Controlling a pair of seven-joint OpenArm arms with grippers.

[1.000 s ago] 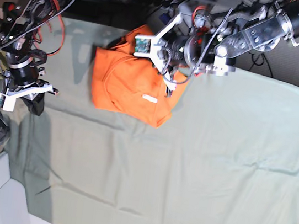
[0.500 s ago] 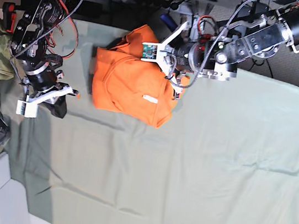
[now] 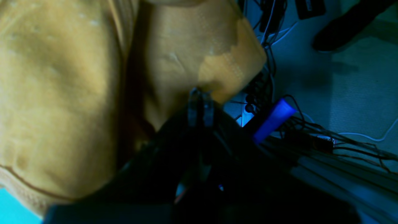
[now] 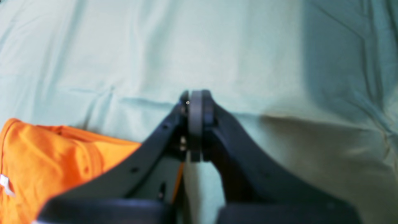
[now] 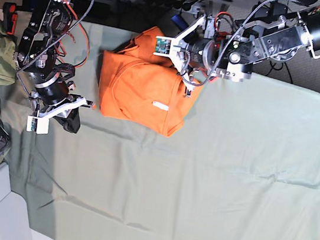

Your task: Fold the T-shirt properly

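**A:** Base view first: where is the T-shirt (image 5: 143,94) found now?

**B:** It is seen bunched into a compact orange packet at the far edge of the grey-green table cloth (image 5: 211,181), one corner hanging over the edge toward the cables. A small white label (image 5: 161,106) is exposed on top.

**A:** What has been changed in the last second?

**B:** The right gripper (image 5: 73,121) has been brought in from the cloth's edge to a spot near the shirt, though it is kept apart from the fabric. The left gripper (image 5: 184,83) has been swung at the shirt's far side, over its upper corner.

**A:** And the claws?

**B:** Both are seen pressed shut. Nothing is pinched in the right gripper (image 4: 196,102); only bare cloth is seen beyond its tips. At the left gripper (image 3: 199,96) orange fabric lies right behind the tips, but a grip cannot be confirmed.

**A:** What is implied for the fold?

**B:** A tidying pass is probably being prepared; the packet is judged not yet squared.
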